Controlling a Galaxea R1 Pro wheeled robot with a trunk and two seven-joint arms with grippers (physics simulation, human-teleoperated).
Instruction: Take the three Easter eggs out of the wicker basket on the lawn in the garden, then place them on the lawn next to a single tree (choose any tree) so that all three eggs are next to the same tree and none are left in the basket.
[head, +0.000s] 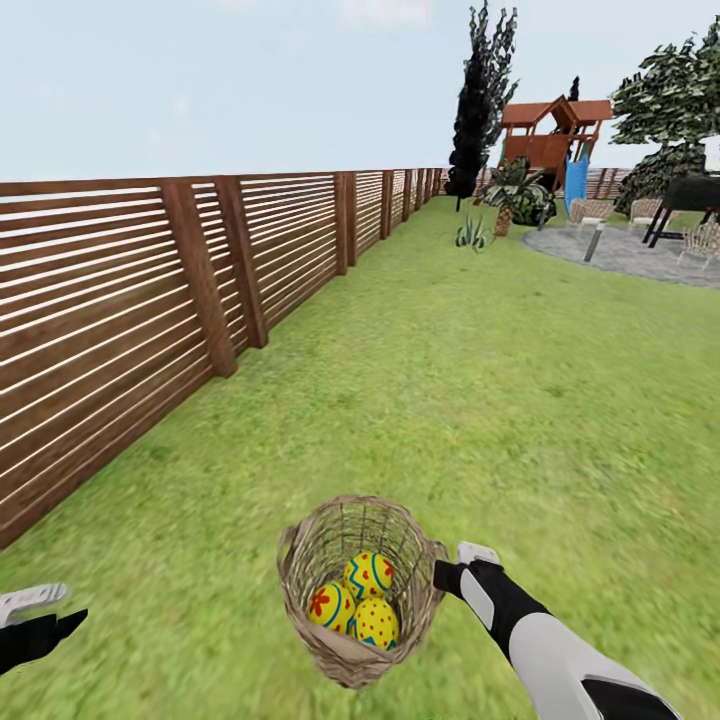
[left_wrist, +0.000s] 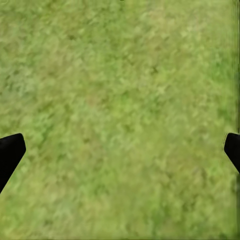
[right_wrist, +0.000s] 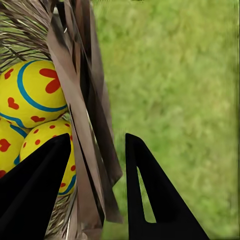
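The tan wicker basket is low in the head view, on or just above the lawn, and leans a little. Inside lie three yellow Easter eggs with blue lines and red marks. My right gripper is at the basket's right rim. In the right wrist view the right gripper straddles the woven wall, one finger inside by the eggs and one outside, shut on it. My left gripper hangs open over bare grass, as the left wrist view confirms.
A brown slatted fence runs along the left into the distance. Far ahead stand a tall dark tree, a short palm, a wooden playhouse, a leafy tree and a grey paved patch with furniture.
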